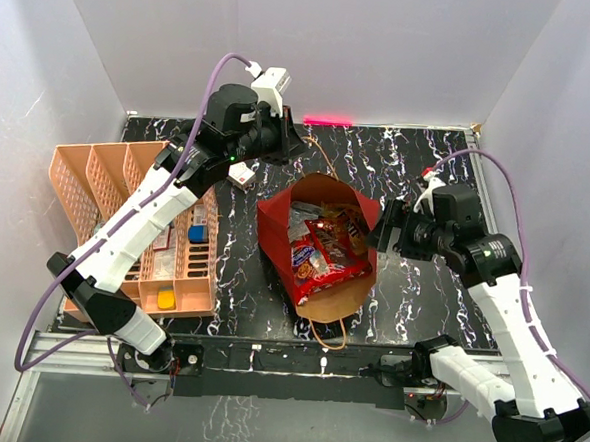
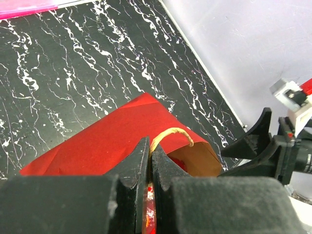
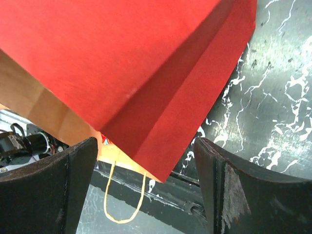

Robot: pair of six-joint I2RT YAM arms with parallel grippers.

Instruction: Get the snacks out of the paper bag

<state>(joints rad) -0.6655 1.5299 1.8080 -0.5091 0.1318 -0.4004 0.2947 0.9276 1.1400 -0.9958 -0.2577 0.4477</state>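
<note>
Marble table point(image 1: 419, 163), open paper bag point(image 1: 274, 230), snacks point(image 1: 318, 254) inside

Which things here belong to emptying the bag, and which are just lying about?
Job in hand: red paper bag; snack packets inside it; left claw, shut; right claw, open.
Lying about: peach slotted tray; blue block; yellow block; pink strip.

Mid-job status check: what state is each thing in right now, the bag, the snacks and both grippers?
paper bag: mouth open, contents showing.
snacks: inside the paper bag, none gripped.
left gripper: shut, by the bag's far rim, holding the twine handle.
right gripper: open, jaws either side of the bag's red wall, not clamped.
</note>
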